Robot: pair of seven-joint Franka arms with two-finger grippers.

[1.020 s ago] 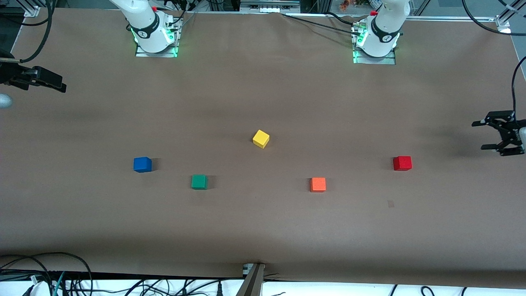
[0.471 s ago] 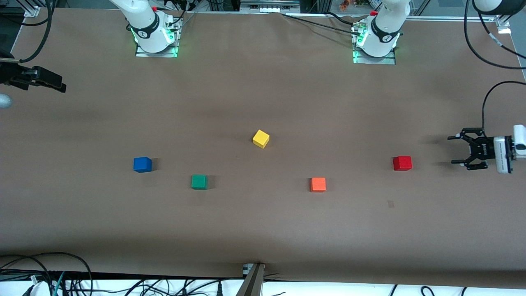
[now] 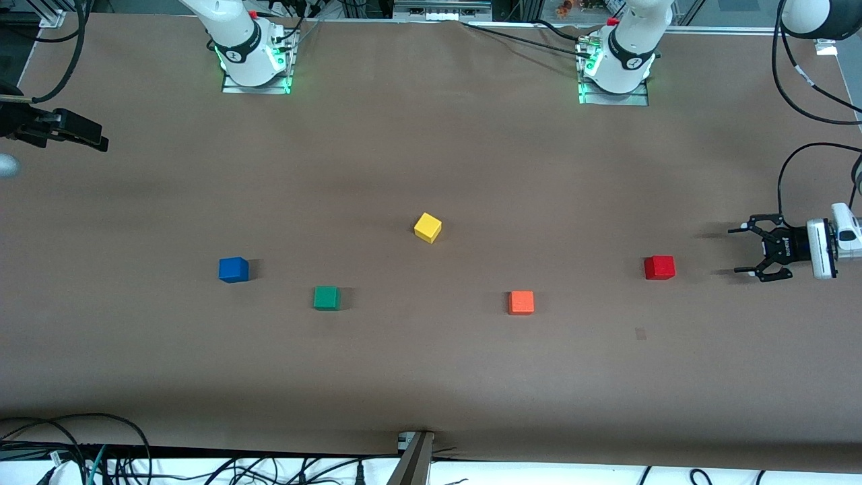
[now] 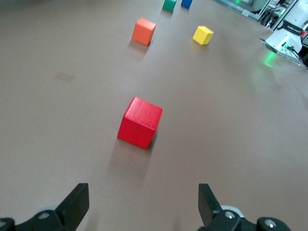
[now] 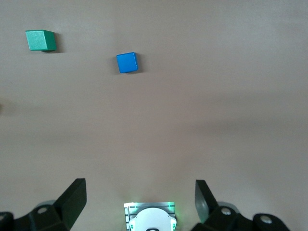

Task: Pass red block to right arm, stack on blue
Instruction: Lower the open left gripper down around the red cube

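The red block (image 3: 659, 267) sits on the table toward the left arm's end; it also shows in the left wrist view (image 4: 140, 122). My left gripper (image 3: 735, 250) is open and empty, low over the table beside the red block, a short gap away, with its jaws facing the block (image 4: 143, 204). The blue cube (image 3: 234, 269) sits toward the right arm's end and shows in the right wrist view (image 5: 127, 62). My right gripper (image 3: 94, 138) waits open and empty over the table's edge at its own end (image 5: 139, 197).
An orange cube (image 3: 521, 302), a green cube (image 3: 326, 298) and a yellow cube (image 3: 427, 227) lie between the red and blue ones. Both arm bases (image 3: 252, 60) (image 3: 616, 67) stand along the table's edge farthest from the front camera. Cables hang near the left gripper.
My left gripper has come in from the table's end toward the red block, still open. The right gripper and all the cubes have not moved.
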